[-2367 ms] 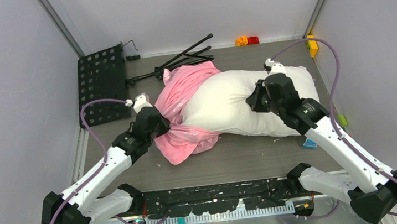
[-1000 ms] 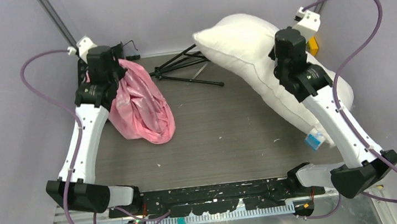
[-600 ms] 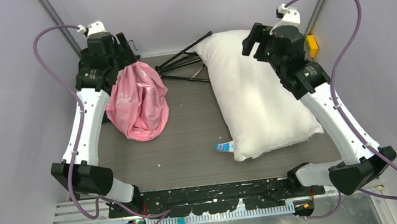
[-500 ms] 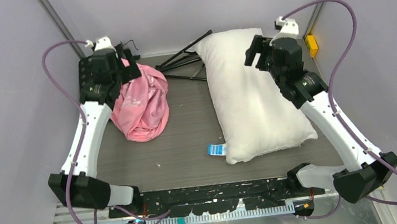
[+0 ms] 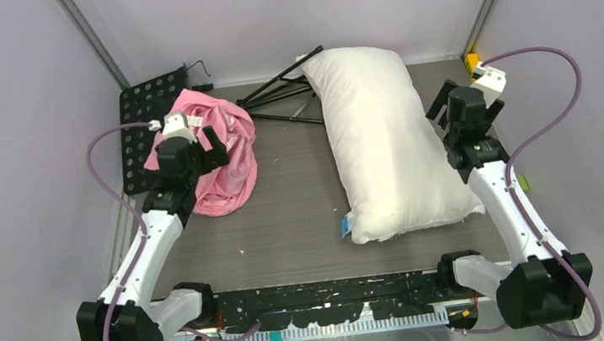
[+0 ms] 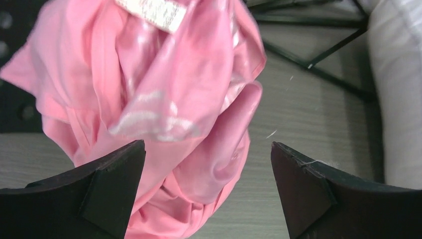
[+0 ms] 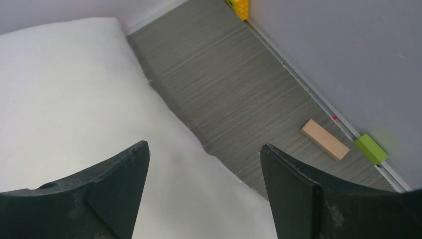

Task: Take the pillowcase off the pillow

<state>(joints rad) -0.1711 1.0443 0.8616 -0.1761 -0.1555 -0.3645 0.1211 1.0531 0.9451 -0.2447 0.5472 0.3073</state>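
The pink satin pillowcase (image 5: 235,167) lies crumpled in a heap at the back left of the table, fully off the pillow. Its white tag (image 6: 152,10) shows at the top of the left wrist view. My left gripper (image 5: 213,146) hovers over the heap, open, with nothing between its fingers (image 6: 207,144). The plump white pillow (image 5: 381,145) lies bare and lengthwise right of centre, its small blue tag (image 5: 345,227) at the near corner. My right gripper (image 5: 462,99) hangs open above the pillow's right edge (image 7: 64,99), its jaws (image 7: 204,145) wide and empty.
A black folded tripod (image 5: 281,88) lies at the back between heap and pillow. A black perforated plate (image 5: 145,123) sits under the heap's left side. A yellow block (image 5: 471,62), a wooden block (image 7: 324,139) and a green block (image 7: 370,148) line the right wall.
Both grippers opened and let go: the pillowcase dropped into a heap at left and the pillow fell flat on the table. Both arms have lowered and drawn back.
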